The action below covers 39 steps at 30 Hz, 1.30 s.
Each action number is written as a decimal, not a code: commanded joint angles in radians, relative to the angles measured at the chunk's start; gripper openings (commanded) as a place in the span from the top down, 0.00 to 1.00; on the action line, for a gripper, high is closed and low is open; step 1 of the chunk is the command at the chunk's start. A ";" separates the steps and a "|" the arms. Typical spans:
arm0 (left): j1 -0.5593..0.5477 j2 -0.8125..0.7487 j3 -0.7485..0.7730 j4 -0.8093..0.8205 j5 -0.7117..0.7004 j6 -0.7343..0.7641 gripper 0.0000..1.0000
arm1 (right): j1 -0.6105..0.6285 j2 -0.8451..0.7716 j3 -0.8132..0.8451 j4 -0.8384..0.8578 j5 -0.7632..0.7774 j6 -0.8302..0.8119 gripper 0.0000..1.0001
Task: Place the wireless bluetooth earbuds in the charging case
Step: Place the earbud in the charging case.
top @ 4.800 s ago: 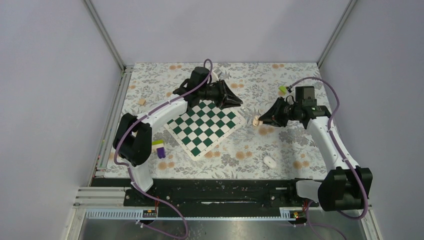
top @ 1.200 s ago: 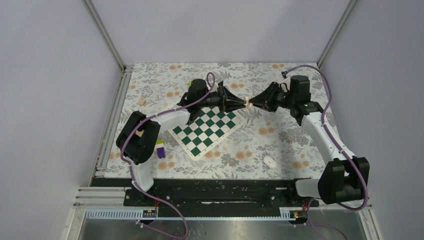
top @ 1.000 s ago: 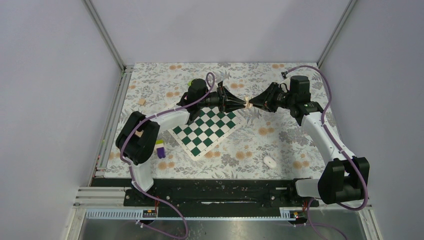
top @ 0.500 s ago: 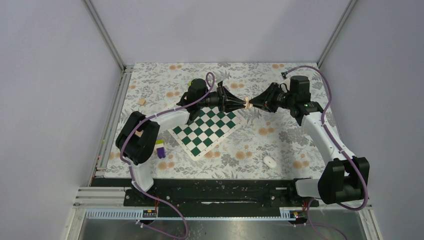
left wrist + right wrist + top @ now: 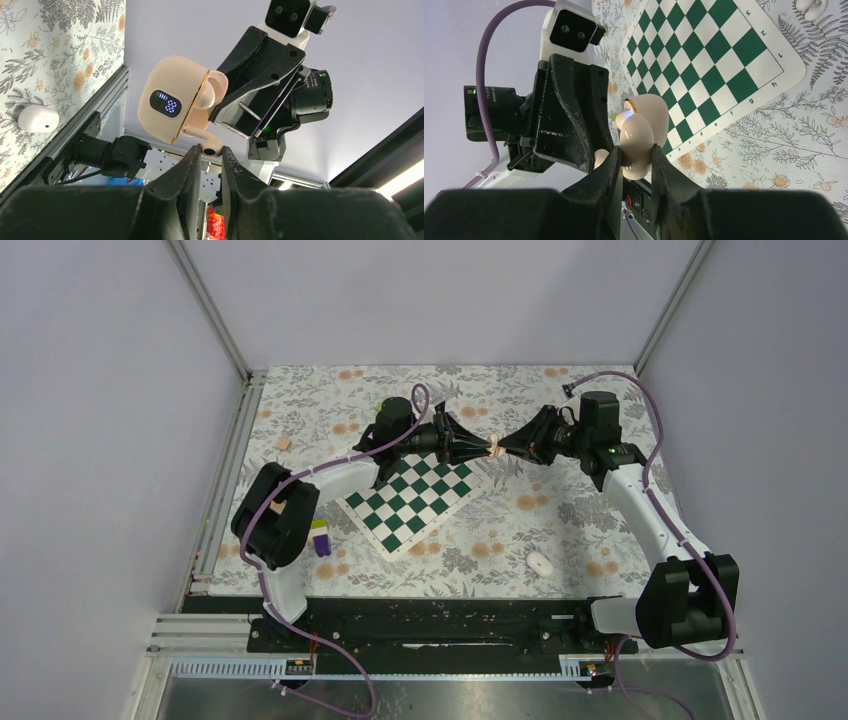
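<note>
My right gripper (image 5: pixel 503 447) is shut on the pale beige charging case (image 5: pixel 639 132) and holds it in the air past the chessboard's far right corner. In the left wrist view the case (image 5: pixel 170 102) is open, with a gold rim and a lit display. My left gripper (image 5: pixel 211 147) is shut on a pale beige earbud (image 5: pixel 207 142), whose stem reaches the case's open rim. The left gripper (image 5: pixel 486 449) meets the right one tip to tip. A white oval piece (image 5: pixel 540 563) lies on the table near the front right.
The green-and-white chessboard (image 5: pixel 410 495) lies below the grippers. A purple and green block (image 5: pixel 320 538) stands left of it. A small tan block (image 5: pixel 284 443) lies at the far left. Metal rails edge the table on the left and at the front.
About five seconds ago the grippers were apart, the right one in the air beside the board. Now they meet in mid-air. Over the last second nothing has visibly moved.
</note>
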 commanded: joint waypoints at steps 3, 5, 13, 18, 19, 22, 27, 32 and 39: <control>0.011 -0.024 0.015 -0.059 -0.051 0.062 1.00 | 0.009 -0.029 0.054 0.052 -0.047 0.015 1.00; 0.014 -0.027 0.016 -0.070 -0.050 0.076 1.00 | 0.009 -0.031 0.054 0.052 -0.048 0.015 1.00; 0.016 -0.031 0.004 -0.057 -0.044 0.070 1.00 | 0.009 -0.037 0.053 0.051 -0.045 0.018 1.00; 0.018 -0.003 0.035 -0.032 0.017 0.070 0.99 | 0.009 -0.037 0.062 0.053 -0.082 0.015 1.00; 0.017 0.008 0.051 -0.025 0.034 0.068 0.98 | 0.009 -0.035 0.065 0.047 -0.092 0.007 1.00; 0.019 0.002 0.050 -0.065 0.038 0.092 0.97 | 0.009 -0.036 0.079 0.007 -0.103 -0.029 1.00; 0.028 -0.006 0.058 -0.158 0.047 0.160 0.97 | 0.009 -0.042 0.079 0.001 -0.136 -0.045 1.00; 0.047 -0.008 0.072 -0.235 0.054 0.213 0.94 | 0.009 -0.043 0.089 -0.016 -0.165 -0.064 1.00; 0.054 0.008 0.116 -0.283 0.074 0.247 0.87 | 0.009 -0.042 0.100 -0.019 -0.206 -0.068 1.00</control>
